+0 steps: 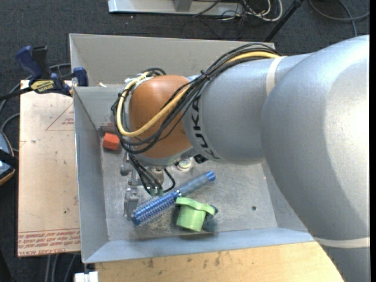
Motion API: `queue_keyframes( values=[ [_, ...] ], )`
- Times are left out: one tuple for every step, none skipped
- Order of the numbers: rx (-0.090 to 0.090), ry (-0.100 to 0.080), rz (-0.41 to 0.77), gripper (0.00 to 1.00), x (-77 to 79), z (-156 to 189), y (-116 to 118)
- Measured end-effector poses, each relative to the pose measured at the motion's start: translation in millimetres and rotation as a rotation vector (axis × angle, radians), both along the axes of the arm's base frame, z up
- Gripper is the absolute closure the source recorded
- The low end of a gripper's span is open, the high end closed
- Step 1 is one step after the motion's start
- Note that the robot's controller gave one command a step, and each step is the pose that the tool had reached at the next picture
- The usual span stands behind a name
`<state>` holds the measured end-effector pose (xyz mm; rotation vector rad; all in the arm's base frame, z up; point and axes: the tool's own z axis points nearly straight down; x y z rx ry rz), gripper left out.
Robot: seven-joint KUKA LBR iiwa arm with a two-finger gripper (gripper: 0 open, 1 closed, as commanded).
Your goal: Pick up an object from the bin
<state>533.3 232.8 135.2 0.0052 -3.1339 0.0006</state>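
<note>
My gripper [131, 200] hangs under the orange wrist cover, low over the front left part of the bin. Its tip is right at the bristle end of a blue brush [170, 197], which lies slanted across the bin floor with its handle pointing up and to the right. Whether the gripper touches the brush I cannot tell. A light green plastic piece [191, 214] lies just right of the brush head, near the front wall. An orange-red block [110, 141] sits by the left wall, above the gripper.
A small pale round thing [185, 164] shows just under the cover's edge. A dark object [210, 225] lies half under the green piece. The arm and its cables cover the back and right of the bin.
</note>
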Motion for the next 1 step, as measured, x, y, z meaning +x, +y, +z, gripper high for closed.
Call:
queue_keyframes(
  values=[
    [0.009, -0.021, 0.153, 0.00, -37.7, -61.5, -78.3]
  ],
)
